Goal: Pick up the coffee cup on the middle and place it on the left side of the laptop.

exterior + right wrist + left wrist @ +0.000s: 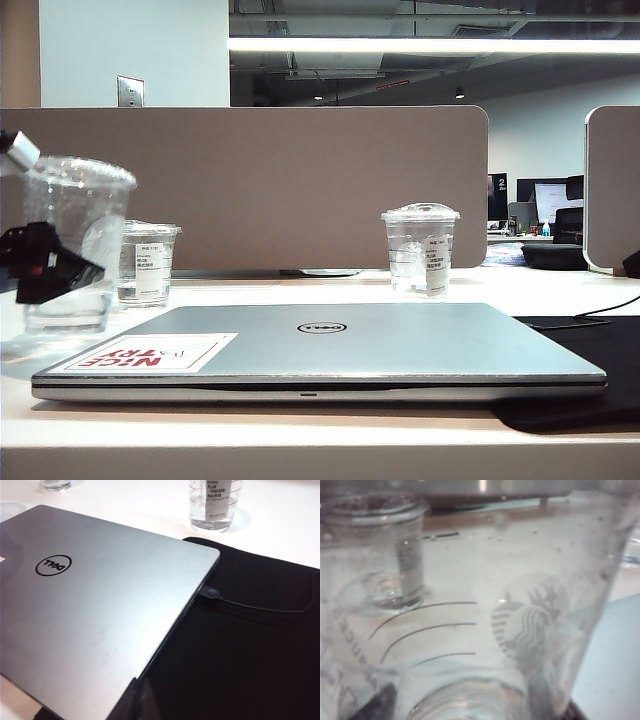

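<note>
Low exterior view faces the laptop [320,345]; right wrist overlooks it.

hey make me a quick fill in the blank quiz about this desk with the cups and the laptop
1. The left gripper is around the tall coffee cup, which stands to the ____ of the laptop in the exterior view.
2. The laptop's lid is ____.
3. The laptop's red-and-white sticker reads NICE ____.

Missing words: left; closed; TRY

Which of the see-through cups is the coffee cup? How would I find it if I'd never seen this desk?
Start at the closed silver laptop with the red sticker, then look off its left end. The coffee cup stands there, with the left gripper at its side. It's the tallest cup and has a pale mermaid logo, while the two shorter cups wear white printed labels.
</note>
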Tool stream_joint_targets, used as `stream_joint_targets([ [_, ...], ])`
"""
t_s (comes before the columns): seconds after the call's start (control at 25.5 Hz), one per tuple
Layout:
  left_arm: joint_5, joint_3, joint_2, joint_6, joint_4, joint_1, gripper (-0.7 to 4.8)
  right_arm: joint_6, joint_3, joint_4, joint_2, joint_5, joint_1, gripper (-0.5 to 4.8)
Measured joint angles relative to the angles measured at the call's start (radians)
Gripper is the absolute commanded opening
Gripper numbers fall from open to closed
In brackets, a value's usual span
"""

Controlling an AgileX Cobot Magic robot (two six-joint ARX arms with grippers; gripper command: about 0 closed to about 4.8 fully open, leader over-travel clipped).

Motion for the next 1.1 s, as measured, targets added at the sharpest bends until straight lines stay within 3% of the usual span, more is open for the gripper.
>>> stream_joint_targets([
  [0.55, -0.008, 0.002, 0.003, 0.004, -0.053, 0.000, 3.46, 0.000, 0.000, 0.000, 0.000, 0.000, 0.000, -0.05],
  [0.67, -0.011, 0.002, 0.003, 0.003, -0.054, 0.000, 4.79, 0.000, 0.000, 0.000, 0.000, 0.000, 0.000, -0.05],
  [1.1, -0.015, -0.082, -0.063, -0.012, -0.073, 0.000, 4.79, 0.000, 0.000, 0.000, -0.028, 0.000, 0.000, -0.05],
])
